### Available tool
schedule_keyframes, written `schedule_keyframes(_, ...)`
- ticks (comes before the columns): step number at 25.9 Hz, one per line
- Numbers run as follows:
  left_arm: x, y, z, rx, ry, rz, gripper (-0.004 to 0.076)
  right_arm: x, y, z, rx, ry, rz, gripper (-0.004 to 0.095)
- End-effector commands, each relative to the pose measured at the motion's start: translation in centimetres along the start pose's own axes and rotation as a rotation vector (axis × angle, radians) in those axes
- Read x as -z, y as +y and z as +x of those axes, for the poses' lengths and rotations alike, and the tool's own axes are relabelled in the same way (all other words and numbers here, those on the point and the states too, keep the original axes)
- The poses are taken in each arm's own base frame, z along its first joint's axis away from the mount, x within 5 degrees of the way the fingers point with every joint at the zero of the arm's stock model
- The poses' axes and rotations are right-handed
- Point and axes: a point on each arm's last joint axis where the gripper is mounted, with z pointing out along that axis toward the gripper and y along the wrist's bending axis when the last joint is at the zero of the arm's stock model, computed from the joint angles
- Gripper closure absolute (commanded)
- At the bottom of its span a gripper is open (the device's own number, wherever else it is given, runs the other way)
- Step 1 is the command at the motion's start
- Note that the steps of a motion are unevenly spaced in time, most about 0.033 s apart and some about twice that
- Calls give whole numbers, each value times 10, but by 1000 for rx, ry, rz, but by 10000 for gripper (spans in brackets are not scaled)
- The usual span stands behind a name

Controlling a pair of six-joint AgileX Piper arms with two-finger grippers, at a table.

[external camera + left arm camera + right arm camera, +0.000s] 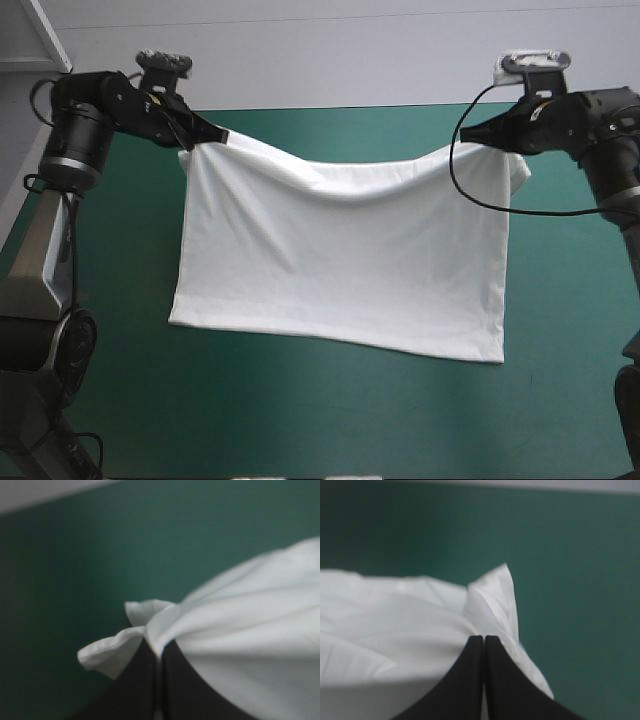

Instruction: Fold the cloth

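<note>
Your left gripper [219, 136] and right gripper [489, 137] are clamped on the T-shirt [340, 260] at its ten and two o'clock corners; carry both level, easing out the sagging top edge.

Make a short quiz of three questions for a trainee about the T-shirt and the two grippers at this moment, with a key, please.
1. True or false: the T-shirt lies in a crumpled heap.
2. The left gripper is: A) open above the T-shirt; B) shut on a top corner of it; C) out of view.
3. Where does the T-shirt's top edge sag lowest?

Key
1. False: it is spread wide, held up by two top corners.
2. B.
3. In the middle, between the left gripper and the right gripper.
</note>
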Motion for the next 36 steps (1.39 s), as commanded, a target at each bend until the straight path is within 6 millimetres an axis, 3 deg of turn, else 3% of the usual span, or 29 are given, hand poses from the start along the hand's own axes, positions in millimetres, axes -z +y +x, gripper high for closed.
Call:
schedule_keyframes(1,114,-10,-36,-63,-351,-102,732,88,0,-39,20,-280,17,927)
schedule_keyframes(3,163,-15,-45,-89,-504,-149,732,129,1,-54,21,-390,16,927)
schedule_keyframes(6,194,-18,-46,-105,-593,-185,732,155,1,-59,22,-445,16,927)
schedule_keyframes(9,195,-20,-41,-105,-542,-171,732,163,1,-56,27,-417,17,927)
schedule_keyframes(13,180,-18,-36,-96,-451,-156,732,161,2,-51,43,-361,15,927)
schedule_keyframes(17,174,-17,-36,-93,-435,-148,732,162,3,-56,43,-416,-1,927)
schedule_keyframes(22,164,-13,-49,-102,-530,-173,732,143,7,-77,39,-572,-46,927)
schedule_keyframes(30,108,3,-78,-93,-682,-206,732,76,8,-108,-14,-759,-88,927)
schedule_keyframes(36,106,6,-87,-101,-792,-243,732,61,8,-123,-4,-854,-96,927)
